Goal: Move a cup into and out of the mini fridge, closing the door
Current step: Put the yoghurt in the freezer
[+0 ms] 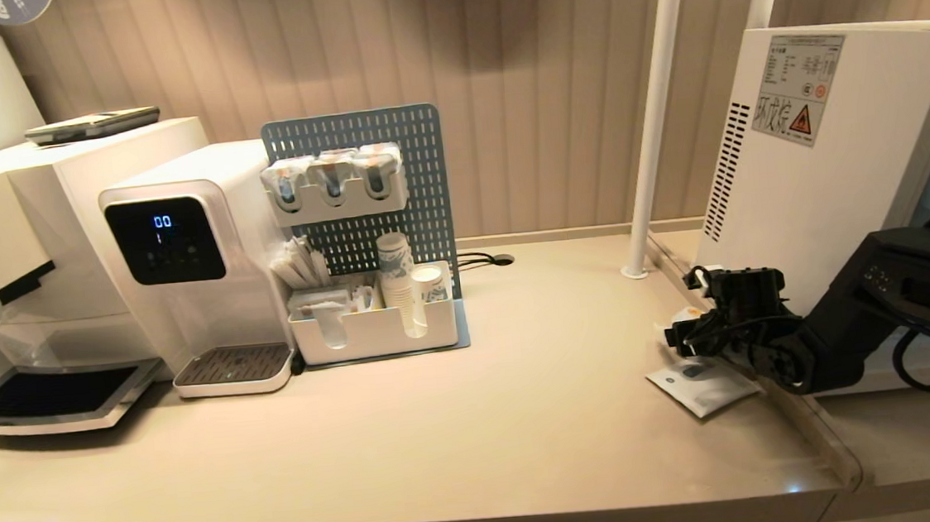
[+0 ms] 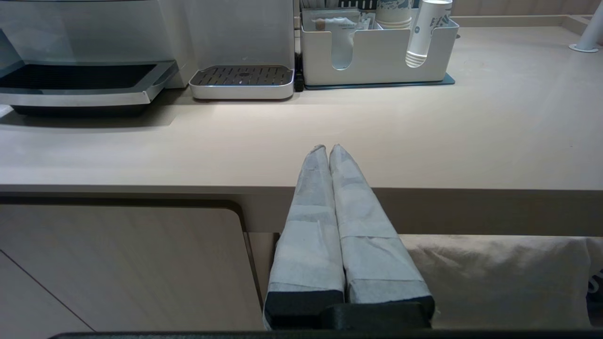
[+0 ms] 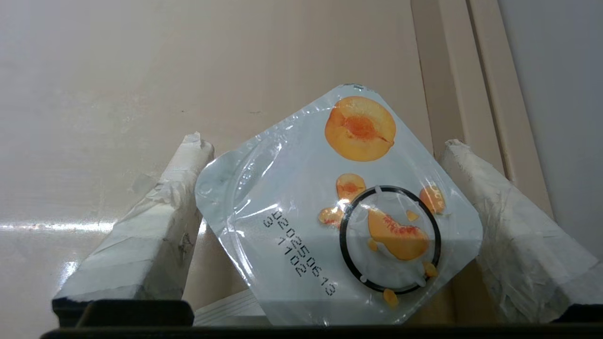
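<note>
an office or café-style drinks corner, a self-serve coffee station; a long beige counter [image 1: 527,422] runs along a ribbed panelled wall [image 1: 517,82]; on it stand a coffee machine [image 1: 7,247] with a drip tray, a white water dispenser [image 1: 183,258] with a lit display, a blue pegboard rack [image 1: 368,194] holding capsules, stacked paper cups [image 1: 398,287] and sachets in a white organiser [image 1: 375,330]; at the right end sits a white mini fridge [image 1: 823,166] with a warning sticker on its side.

The cup's foil lid [image 3: 339,207] carries a printed stamp, "02025 06 13" over "3 1102". The water dispenser's dark display [image 1: 165,239] shows "00". The mini fridge's side sticker [image 1: 798,89] bears a triangular warning sign; its characters are unreadable.
</note>
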### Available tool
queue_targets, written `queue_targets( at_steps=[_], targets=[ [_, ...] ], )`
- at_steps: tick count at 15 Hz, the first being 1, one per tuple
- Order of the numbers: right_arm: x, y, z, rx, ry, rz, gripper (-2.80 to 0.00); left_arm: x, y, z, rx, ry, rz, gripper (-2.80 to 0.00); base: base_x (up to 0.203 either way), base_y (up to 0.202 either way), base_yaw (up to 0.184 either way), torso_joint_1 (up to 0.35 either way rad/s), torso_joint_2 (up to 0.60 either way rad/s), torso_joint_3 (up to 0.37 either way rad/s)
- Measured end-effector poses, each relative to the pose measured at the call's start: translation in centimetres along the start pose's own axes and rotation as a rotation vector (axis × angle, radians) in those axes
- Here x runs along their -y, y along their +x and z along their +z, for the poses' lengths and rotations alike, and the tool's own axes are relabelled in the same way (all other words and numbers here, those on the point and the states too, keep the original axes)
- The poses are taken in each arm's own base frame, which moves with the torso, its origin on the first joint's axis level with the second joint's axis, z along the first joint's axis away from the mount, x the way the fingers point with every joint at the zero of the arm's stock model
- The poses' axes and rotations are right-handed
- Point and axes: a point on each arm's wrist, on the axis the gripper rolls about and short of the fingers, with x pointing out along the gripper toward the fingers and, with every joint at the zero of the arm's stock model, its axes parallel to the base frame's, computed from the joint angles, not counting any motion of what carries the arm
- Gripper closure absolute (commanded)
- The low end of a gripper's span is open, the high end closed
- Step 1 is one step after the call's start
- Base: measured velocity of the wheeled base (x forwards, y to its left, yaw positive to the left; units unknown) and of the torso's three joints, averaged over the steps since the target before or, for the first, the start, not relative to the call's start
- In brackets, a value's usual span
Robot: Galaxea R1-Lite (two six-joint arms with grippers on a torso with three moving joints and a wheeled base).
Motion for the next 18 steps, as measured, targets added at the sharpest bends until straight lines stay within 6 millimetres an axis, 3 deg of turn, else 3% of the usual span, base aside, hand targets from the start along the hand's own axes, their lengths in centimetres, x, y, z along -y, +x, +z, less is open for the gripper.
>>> queue_targets(
  at_steps=[7,10,14,18],
  targets=[
    [0.0,-0.4,0.1,-0.012,0.007,0.002,0.00,0.0,0.0,0.0,0.000,0.000,0.000,0.00,0.000,0.000,0.000,0.000,0.00,0.000],
    [0.2,-1.5,0.5,-0.011,0.016,0.003,0.00,0.0,0.0,0.0,0.000,0.000,0.000,0.00,0.000,0.000,0.000,0.000,0.00,0.000],
    [0.6,-5.6,2.3,0.022,0.039,0.025,0.00,0.0,0.0,0.0,0.000,0.000,0.000,0.00,0.000,0.000,0.000,0.000,0.00,0.000],
    [1.2,-12.4,3.9,0.082,0.065,0.036,0.00,0.0,0.0,0.0,0.000,0.000,0.000,0.00,0.000,0.000,0.000,0.000,0.00,0.000]
  ],
)
